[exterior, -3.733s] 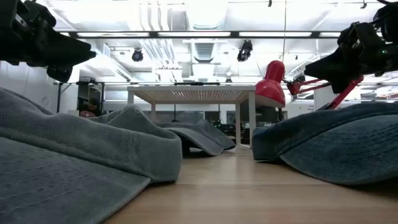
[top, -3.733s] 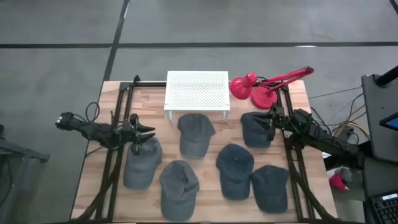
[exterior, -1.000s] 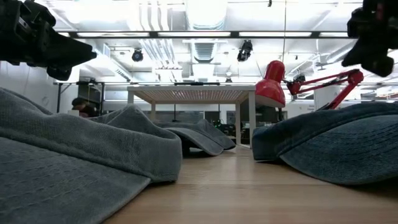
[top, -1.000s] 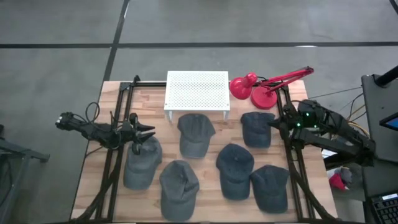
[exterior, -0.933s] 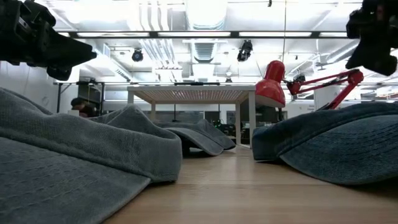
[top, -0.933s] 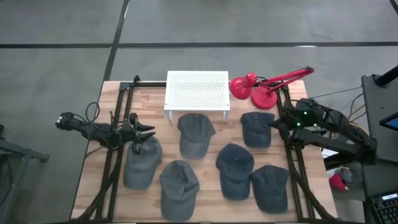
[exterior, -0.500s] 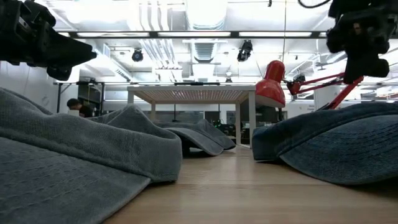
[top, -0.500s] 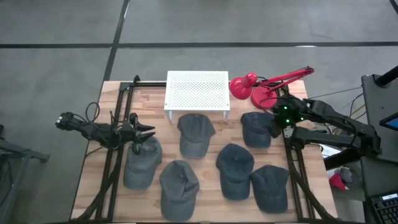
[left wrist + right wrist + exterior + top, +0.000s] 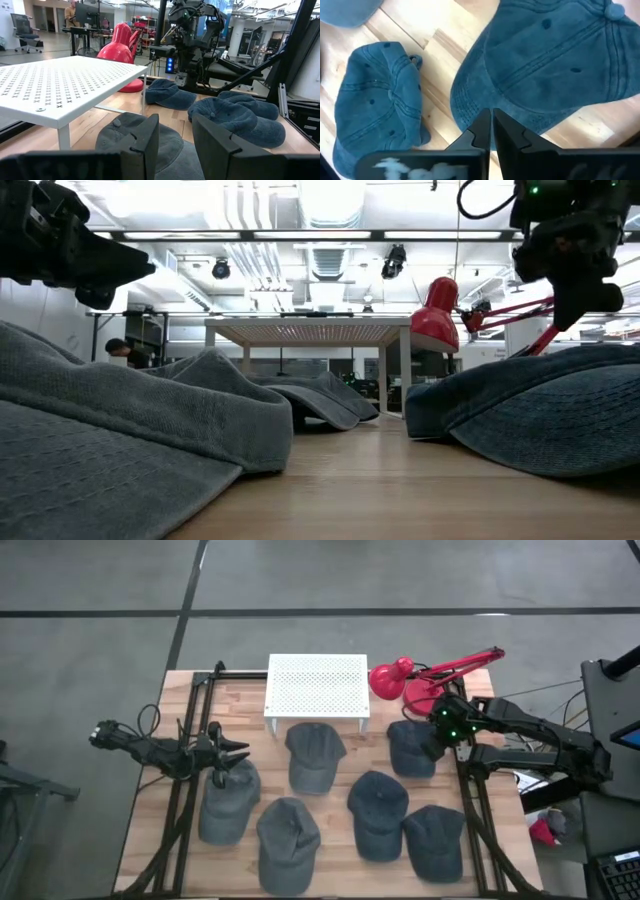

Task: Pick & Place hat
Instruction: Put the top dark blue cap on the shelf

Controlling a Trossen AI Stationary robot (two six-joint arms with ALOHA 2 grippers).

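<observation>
At two o'clock on the counter [image 9: 330,755], the right tool [image 9: 432,743], clenched and empty, hovers over the hat [image 9: 408,746]; it should spread, then descend squarely onto the crown.

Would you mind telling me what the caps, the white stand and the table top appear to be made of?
The caps, such as the cap below the right gripper, look like washed cotton twill, matte blue-grey with stitched seams and eyelets. The white stand seems to be painted sheet metal, going by its thin perforated top. The table top looks like pale jointed wood planks.
</observation>
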